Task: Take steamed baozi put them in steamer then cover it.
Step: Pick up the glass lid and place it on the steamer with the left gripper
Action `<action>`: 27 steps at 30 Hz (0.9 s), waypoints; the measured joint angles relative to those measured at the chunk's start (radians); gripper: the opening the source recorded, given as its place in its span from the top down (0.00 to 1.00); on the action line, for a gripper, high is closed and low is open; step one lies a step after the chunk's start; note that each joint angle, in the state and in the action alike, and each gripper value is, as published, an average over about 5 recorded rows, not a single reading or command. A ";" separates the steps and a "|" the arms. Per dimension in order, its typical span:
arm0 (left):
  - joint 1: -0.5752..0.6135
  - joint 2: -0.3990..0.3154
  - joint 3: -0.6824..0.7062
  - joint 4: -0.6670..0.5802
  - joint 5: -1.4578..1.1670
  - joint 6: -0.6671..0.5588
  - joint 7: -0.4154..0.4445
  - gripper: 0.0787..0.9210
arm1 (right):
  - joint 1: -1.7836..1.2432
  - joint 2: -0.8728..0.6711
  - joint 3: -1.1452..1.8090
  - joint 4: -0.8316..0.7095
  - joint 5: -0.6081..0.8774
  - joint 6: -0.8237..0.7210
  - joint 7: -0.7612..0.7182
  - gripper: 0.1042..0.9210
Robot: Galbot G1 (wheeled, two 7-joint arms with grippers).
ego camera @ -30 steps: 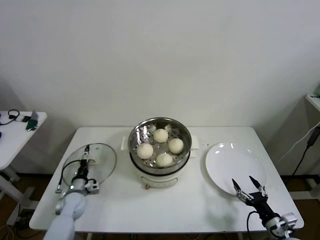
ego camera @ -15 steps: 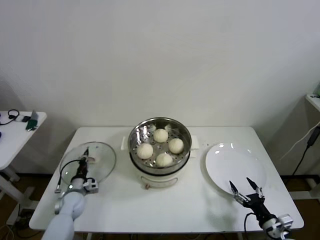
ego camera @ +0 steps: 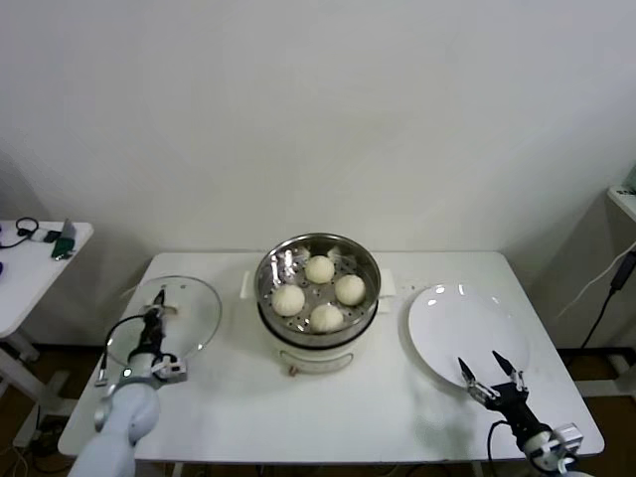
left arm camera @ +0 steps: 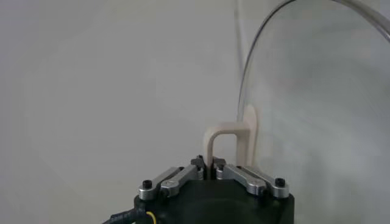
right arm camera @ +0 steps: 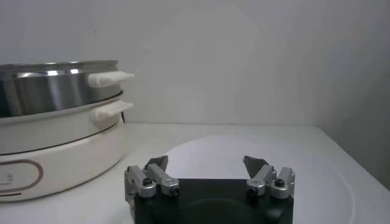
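Note:
Several cream-white baozi (ego camera: 318,291) lie in the shiny steel steamer (ego camera: 368,260) on its cream pot base at the table's middle. The clear glass cover (ego camera: 189,313) is at the left, tilted up off the table. My left gripper (ego camera: 157,301) is shut on the cover's cream bar handle (left arm camera: 226,141), which stands between the closed fingers. My right gripper (ego camera: 490,371) hangs open and empty over the near edge of the white plate (ego camera: 457,323). In the right wrist view the steamer (right arm camera: 58,88) stands to the left of the plate (right arm camera: 317,170).
A small side table (ego camera: 30,260) with cables and a gadget stands off the left. The white table's front edge (ego camera: 328,452) runs between the two arms. A wall rises right behind the table.
My left gripper has closed on the cover's handle and shifted left, tipping the cover up from the table. The right gripper has stayed in place.

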 measured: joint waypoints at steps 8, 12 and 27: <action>0.091 0.040 -0.020 -0.195 -0.072 0.062 0.015 0.92 | 0.015 -0.013 -0.008 -0.015 -0.004 0.006 0.000 0.12; 0.143 0.063 -0.028 -0.308 -0.104 0.112 0.029 0.92 | 0.023 -0.021 -0.014 -0.023 -0.008 0.007 0.000 0.12; 0.256 0.178 0.004 -0.685 -0.153 0.333 0.112 0.92 | 0.087 -0.048 -0.065 -0.063 -0.037 0.007 0.003 0.12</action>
